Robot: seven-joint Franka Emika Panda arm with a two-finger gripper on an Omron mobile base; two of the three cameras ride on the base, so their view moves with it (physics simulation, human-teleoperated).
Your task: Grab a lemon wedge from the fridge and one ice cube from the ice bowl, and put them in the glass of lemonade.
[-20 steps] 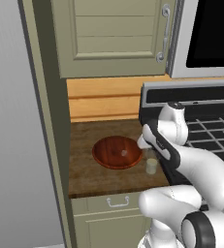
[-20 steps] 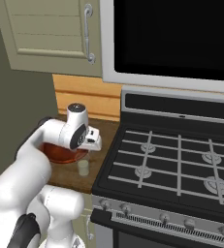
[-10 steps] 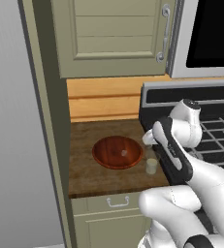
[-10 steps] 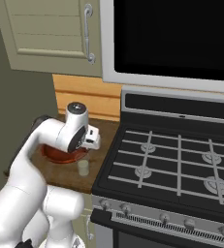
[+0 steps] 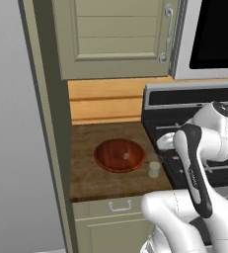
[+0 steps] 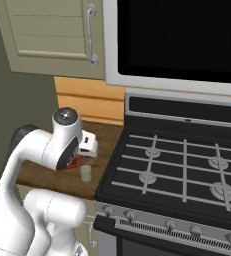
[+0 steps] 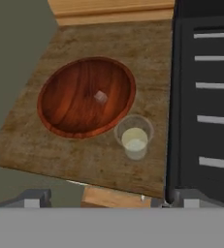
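Our gripper (image 7: 111,196) hangs wide open, holding nothing. Below it, the cube (image 7: 100,97) lies in the bowl (image 7: 60,97), apart from the glass (image 7: 134,137).

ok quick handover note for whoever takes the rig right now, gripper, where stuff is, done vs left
Gripper: open, empty, above the counter's front edge.
Ice bowl: on the wooden counter left of the stove, one ice cube near its middle.
Glass of lemonade: upright beside the bowl's rim, stove side; I cannot make out a wedge or cube inside it.
Done: nothing I can confirm.
Left: take the ice cube to the glass; fetch the lemon wedge.
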